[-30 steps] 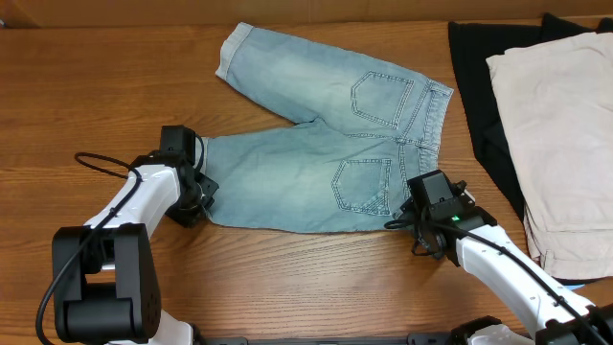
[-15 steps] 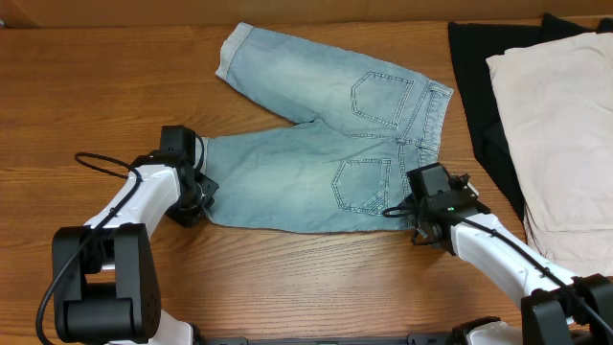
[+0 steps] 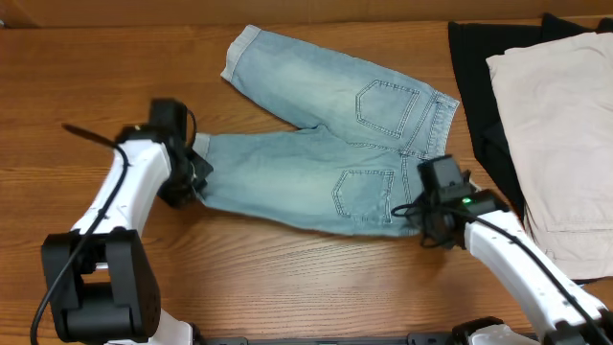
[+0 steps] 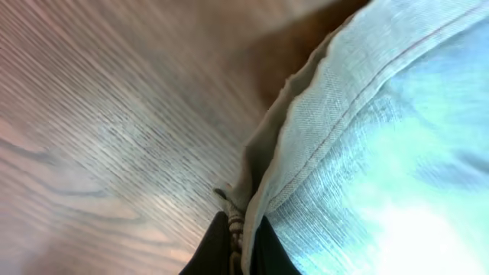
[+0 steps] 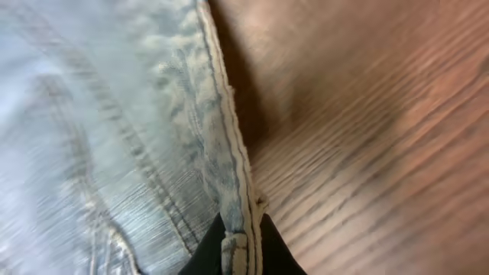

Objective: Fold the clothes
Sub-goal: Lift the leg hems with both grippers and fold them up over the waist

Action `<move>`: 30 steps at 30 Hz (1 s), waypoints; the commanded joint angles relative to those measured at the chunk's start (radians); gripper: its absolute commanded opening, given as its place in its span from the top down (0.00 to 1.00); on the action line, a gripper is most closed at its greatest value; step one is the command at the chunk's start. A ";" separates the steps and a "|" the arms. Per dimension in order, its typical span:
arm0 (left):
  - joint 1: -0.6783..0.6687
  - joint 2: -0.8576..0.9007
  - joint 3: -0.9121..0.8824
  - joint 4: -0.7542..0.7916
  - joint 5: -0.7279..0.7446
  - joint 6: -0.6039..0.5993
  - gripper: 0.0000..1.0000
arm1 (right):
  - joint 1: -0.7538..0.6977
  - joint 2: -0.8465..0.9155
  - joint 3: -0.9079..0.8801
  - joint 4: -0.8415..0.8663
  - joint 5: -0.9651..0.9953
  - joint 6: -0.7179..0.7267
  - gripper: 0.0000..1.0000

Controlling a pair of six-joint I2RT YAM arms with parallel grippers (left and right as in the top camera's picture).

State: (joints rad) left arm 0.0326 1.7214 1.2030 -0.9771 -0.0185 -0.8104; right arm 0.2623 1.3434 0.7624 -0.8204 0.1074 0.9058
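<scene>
The clothes are light blue denim shorts (image 3: 316, 144) lying flat on the wooden table, back pockets up, legs pointing left. My left gripper (image 3: 188, 184) is shut on the cuffed hem of the near leg; the left wrist view shows that hem (image 4: 306, 145) pinched between the black fingers (image 4: 212, 252), lifted off the wood. My right gripper (image 3: 421, 213) is shut on the waistband at the near right corner; the right wrist view shows the stitched waistband edge (image 5: 229, 153) clamped between its fingers (image 5: 205, 256).
A black garment (image 3: 479, 86) and a cream-white garment (image 3: 556, 125) on top of it lie at the right, close to the shorts' waistband. Bare wooden table (image 3: 105, 86) surrounds the shorts on the left and front.
The right gripper has closed on the waistband. Both arms have lifted and shifted away from me, and the shorts' near edge has moved up with them.
</scene>
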 commanded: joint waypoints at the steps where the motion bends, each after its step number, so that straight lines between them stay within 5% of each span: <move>1: 0.014 -0.037 0.142 -0.072 -0.051 0.078 0.96 | -0.006 -0.072 0.139 -0.081 -0.008 -0.076 0.96; 15: 0.015 -0.197 0.499 -0.364 -0.272 0.135 0.96 | 0.021 -0.198 0.349 -0.462 -0.257 -0.129 0.96; 22: 0.009 -0.245 0.504 -0.325 -0.267 0.153 0.96 | 0.063 -0.249 0.349 -0.565 -0.251 -0.063 0.96; 30: -0.055 -0.114 0.503 -0.167 -0.222 0.153 0.96 | 0.063 -0.236 0.262 -0.431 -0.138 -0.010 0.96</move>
State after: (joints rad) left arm -0.0025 1.5425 1.6794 -1.1904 -0.1925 -0.6758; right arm 0.3283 1.1088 1.0706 -1.2839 -0.1417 0.8646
